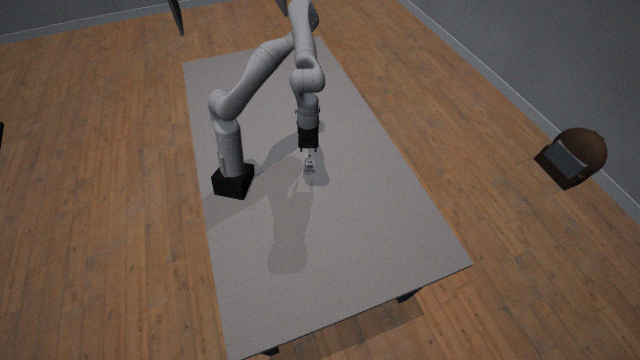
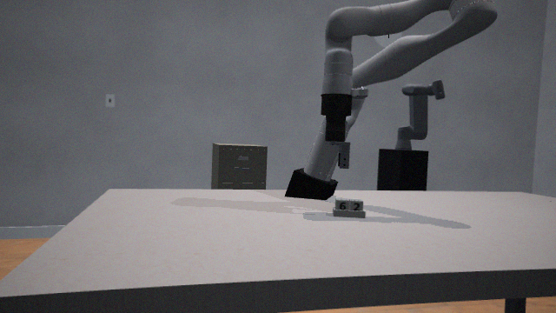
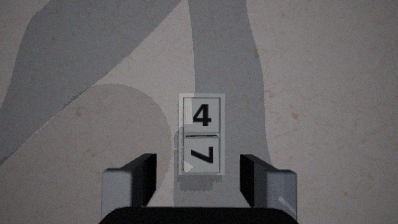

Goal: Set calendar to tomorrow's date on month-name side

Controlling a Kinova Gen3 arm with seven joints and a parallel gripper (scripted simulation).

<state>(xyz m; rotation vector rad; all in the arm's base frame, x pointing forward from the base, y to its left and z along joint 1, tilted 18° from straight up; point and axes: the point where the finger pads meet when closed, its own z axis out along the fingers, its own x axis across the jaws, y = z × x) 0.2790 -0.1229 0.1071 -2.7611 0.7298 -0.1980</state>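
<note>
The calendar [image 1: 310, 165] is a small grey tray [image 2: 349, 214] [image 3: 222, 132] with two white cubes side by side in it. In the exterior view the left cube [image 2: 342, 205] shows a 6 and the right cube [image 2: 356, 205] a 2. In the wrist view the far cube [image 3: 202, 115] has a 4 on top. The near cube [image 3: 202, 154] has a 7 on top, turned sideways. No month name is readable. My gripper [image 1: 308, 149] [image 2: 340, 164] [image 3: 198, 172] is open and empty. It hangs well above the calendar, with its fingers to either side of the near cube.
My arm's black base [image 1: 232, 182] [image 2: 310, 184] stands on the grey table [image 1: 350, 240] just left of the calendar. Behind the table are a second arm on a black pedestal [image 2: 403, 169] and a beige cabinet [image 2: 239, 166]. A brown round object [image 1: 575, 155] sits on the floor.
</note>
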